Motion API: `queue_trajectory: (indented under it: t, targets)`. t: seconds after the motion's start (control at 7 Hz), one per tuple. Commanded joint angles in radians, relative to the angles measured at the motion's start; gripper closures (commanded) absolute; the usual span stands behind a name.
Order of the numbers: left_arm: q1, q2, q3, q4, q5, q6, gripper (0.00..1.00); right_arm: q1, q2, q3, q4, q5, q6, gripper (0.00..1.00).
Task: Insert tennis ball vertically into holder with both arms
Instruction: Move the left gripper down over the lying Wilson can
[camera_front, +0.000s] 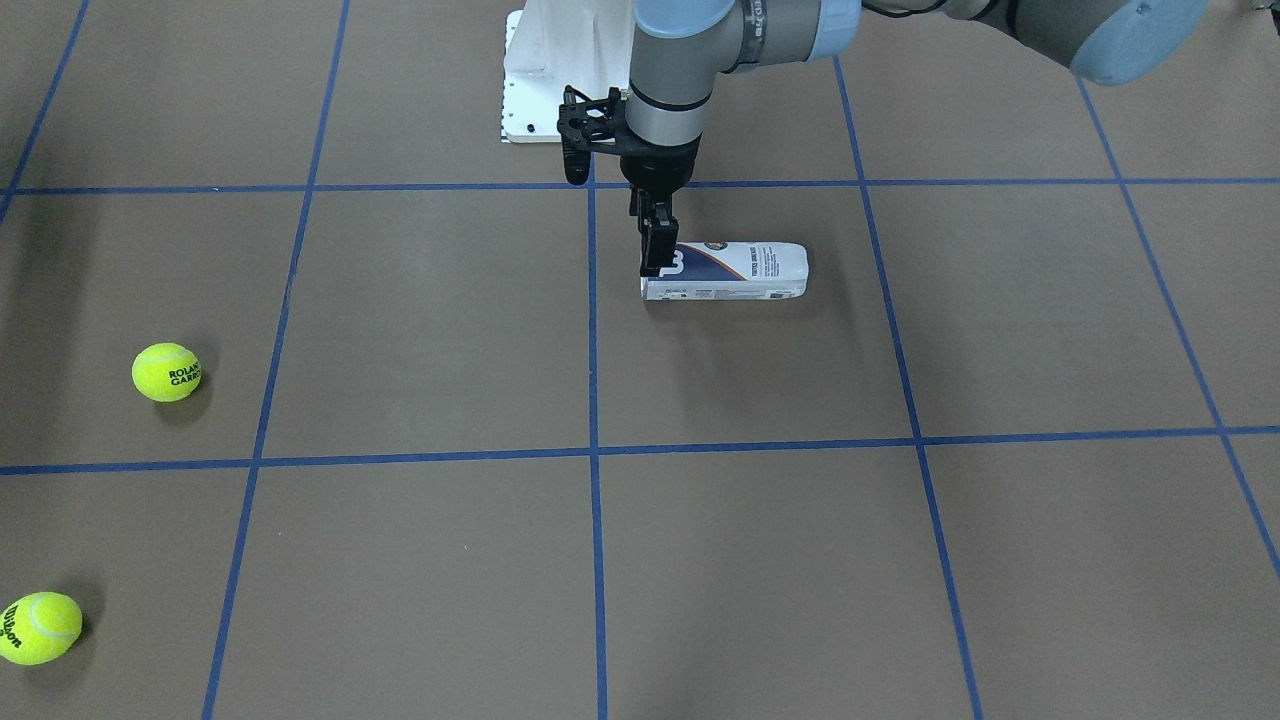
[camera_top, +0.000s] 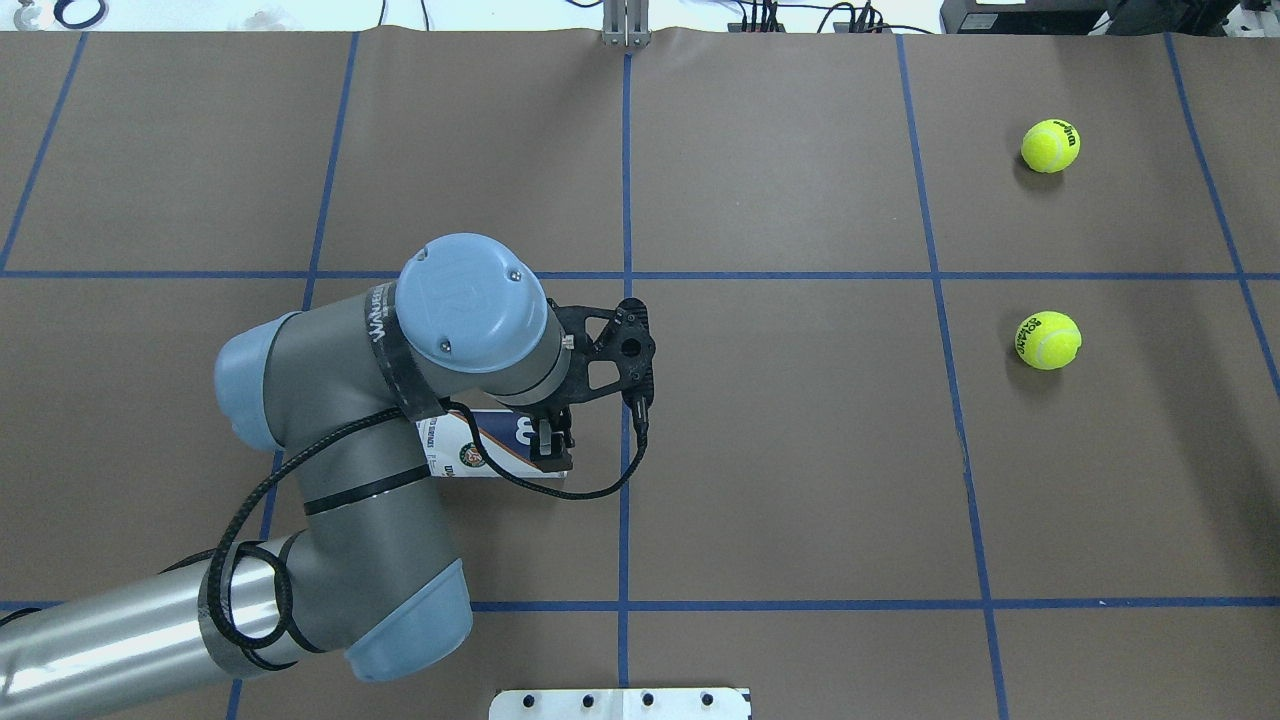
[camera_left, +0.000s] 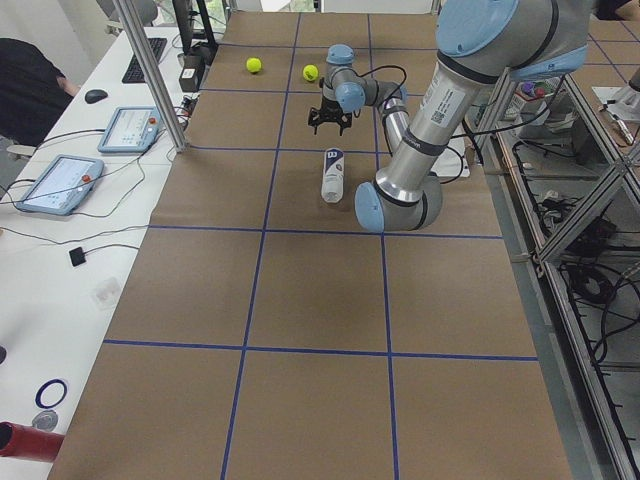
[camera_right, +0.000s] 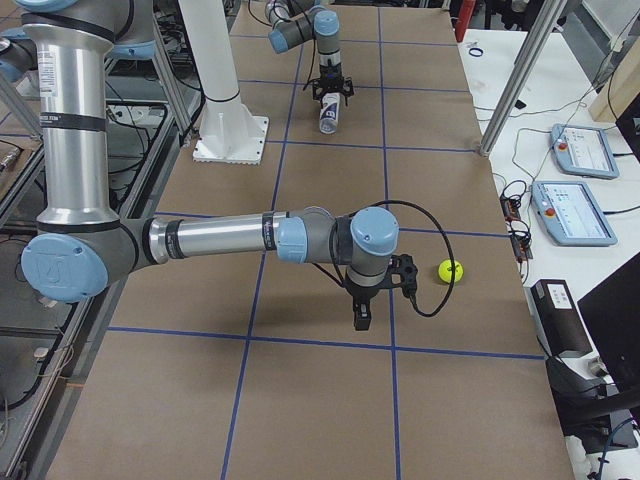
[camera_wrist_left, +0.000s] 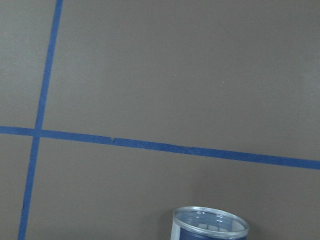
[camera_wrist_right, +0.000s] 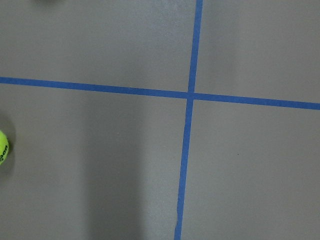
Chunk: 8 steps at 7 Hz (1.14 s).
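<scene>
Now the left claw (camera_front: 657, 262) stands at the open end of the lying tube (camera_front: 745, 272); it is open and does not grip yet. Pinch the rim firmly before tipping it upright.

White-and-navy labelled holder (camera_front: 740, 272), yellow-green tennis balls (camera_front: 166, 372), brown table (camera_front: 760, 580) with blue grid lines, silver-grey, blue-capped left arm (camera_top: 330, 400)

overhd+front: opposed; look down | sides: table (camera_left: 300, 300) ends | wrists: close-up
</scene>
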Motion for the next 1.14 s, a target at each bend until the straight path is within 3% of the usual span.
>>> queue_trajectory:
  t: [0.0, 1.0]
  targets:
    - [0.028, -0.004, 0.048, 0.005, 0.027, 0.004, 0.01, 0.0, -0.001, -0.003, 0.0, -0.001, 0.0, 0.01]
    - [0.054, -0.008, 0.114, -0.009, 0.064, 0.004, 0.01, 0.0, -0.001, -0.016, 0.0, -0.009, -0.003, 0.01]
